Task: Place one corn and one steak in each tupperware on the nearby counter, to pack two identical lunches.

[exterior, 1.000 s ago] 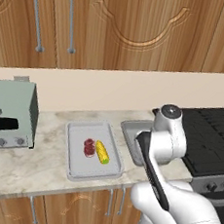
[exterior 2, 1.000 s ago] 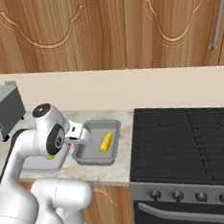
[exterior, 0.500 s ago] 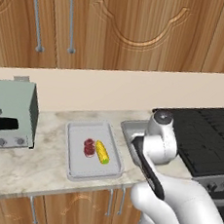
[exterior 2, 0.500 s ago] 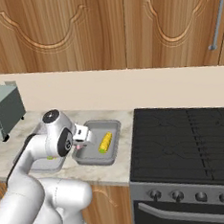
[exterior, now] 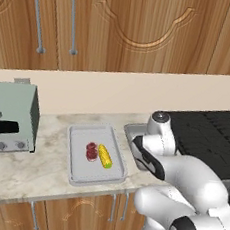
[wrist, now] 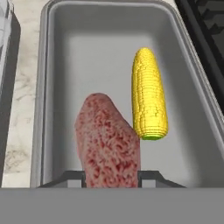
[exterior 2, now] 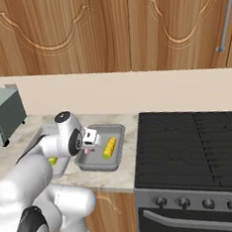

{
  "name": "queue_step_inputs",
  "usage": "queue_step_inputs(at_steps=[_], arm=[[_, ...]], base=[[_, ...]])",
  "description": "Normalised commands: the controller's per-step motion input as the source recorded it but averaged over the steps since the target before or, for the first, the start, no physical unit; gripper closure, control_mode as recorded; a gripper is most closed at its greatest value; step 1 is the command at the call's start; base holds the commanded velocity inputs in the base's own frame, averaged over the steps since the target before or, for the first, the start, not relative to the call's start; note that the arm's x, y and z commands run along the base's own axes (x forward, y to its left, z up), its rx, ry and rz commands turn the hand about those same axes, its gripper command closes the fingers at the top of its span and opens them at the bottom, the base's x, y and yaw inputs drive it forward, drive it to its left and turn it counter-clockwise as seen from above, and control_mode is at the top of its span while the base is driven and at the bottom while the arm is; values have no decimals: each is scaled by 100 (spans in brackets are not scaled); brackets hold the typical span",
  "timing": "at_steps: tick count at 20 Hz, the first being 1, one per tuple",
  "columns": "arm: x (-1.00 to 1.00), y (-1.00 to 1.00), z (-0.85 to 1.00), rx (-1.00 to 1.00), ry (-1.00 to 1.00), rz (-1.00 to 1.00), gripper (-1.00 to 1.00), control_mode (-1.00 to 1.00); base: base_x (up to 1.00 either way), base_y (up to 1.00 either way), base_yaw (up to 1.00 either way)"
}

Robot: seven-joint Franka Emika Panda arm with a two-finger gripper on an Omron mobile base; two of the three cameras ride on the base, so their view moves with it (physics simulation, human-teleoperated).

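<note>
The tool (wrist: 111, 177) is pinching a steak (wrist: 109, 142) between its dark fingertips (wrist: 72, 177), holding it over the darker tupperware (wrist: 65, 65). A corn cob (wrist: 148, 94) already lies in that tray, just beside the held steak, green stub end toward the hand. From the right base view the same tray (exterior 2: 92, 162) sits on the worktop (exterior 2: 125, 174) next to the black stovetop (exterior 2: 190, 149), the cob (exterior 2: 109, 147) inside it. The paler tupperware (exterior: 78, 168) sits further left on the worktop, holding a second steak (exterior: 91, 151) and corn (exterior: 105, 156) side by side, near the pale-green toaster oven (exterior: 8, 118)
</note>
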Motion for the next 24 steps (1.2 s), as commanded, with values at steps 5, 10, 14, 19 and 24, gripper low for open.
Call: queue_step_inputs(at_steps=[5, 10, 14, 19, 24], arm=[[24, -6, -34, 0, 5, 0, 100, -100], [28, 0, -32, 0, 1, 0, 100, -100], [23, 0, -30, 0, 2, 0, 100, -100], [11, -3, -30, 0, 1, 0, -100, -100], [0, 10, -15, 0, 0, 0, -100, -100]], base=[[0, 0, 0], [0, 0, 0], [0, 0, 0], [0, 0, 0], [0, 0, 0]])
